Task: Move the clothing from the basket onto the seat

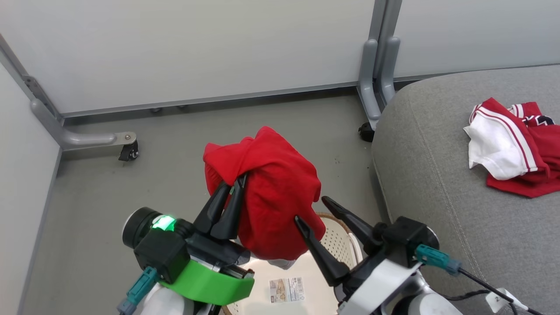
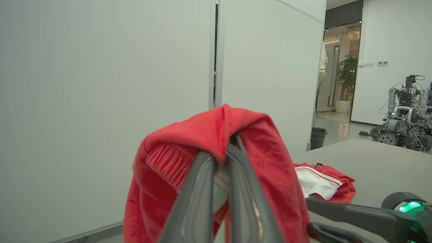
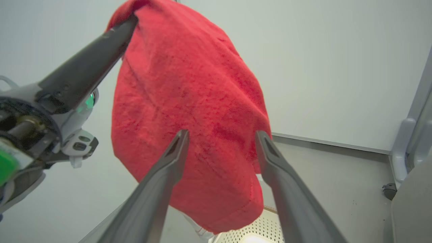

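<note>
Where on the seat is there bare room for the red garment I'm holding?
The seat is bare from its rounded left edge, next to the basket, across to the red-and-white pile at its right. Crowded: that pile's spot, and above the basket, where the red garment hangs.

Black fingers (image 1: 231,214), green band (image 1: 205,282), possibly plastic

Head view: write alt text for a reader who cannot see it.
The left gripper, fingers shut, holds a red garment above a cream basket; the right gripper is open beside it. Red-and-white clothes lie on the grey seat at right.
</note>
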